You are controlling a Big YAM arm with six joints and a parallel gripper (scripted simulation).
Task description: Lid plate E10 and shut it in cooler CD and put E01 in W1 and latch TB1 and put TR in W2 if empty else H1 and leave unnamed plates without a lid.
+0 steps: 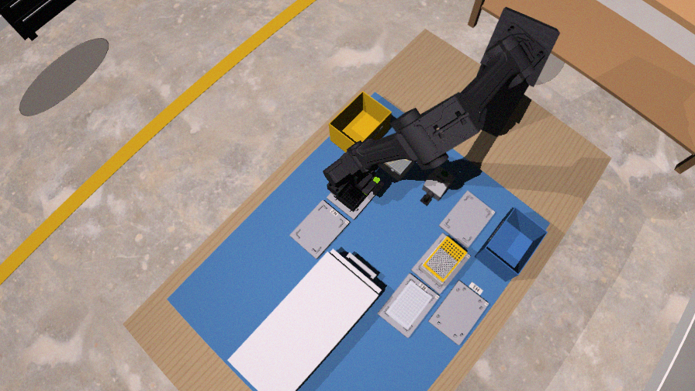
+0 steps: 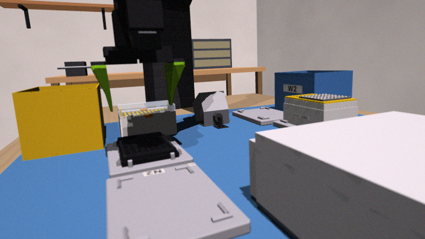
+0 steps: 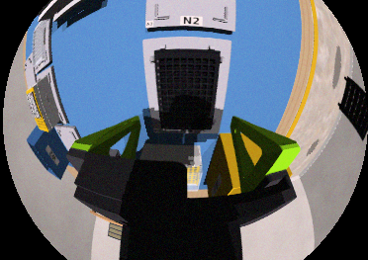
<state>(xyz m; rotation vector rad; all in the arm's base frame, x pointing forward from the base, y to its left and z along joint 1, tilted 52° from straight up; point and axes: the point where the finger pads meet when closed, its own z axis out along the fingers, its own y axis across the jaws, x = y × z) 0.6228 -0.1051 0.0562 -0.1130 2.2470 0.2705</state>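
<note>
One black plate (image 2: 144,147), light, stiff and likely slick-sided, sits in its nest beside the yellow bin (image 2: 58,119), best pinched across its long walls by the wide-open, empty claw (image 2: 137,87) above.

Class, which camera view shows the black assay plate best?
The exterior view: the black assay plate sits unobstructed in its nest beneath the open gripper. The wrist view shows it partly shadowed; in the top view the arm largely hides it.
</note>
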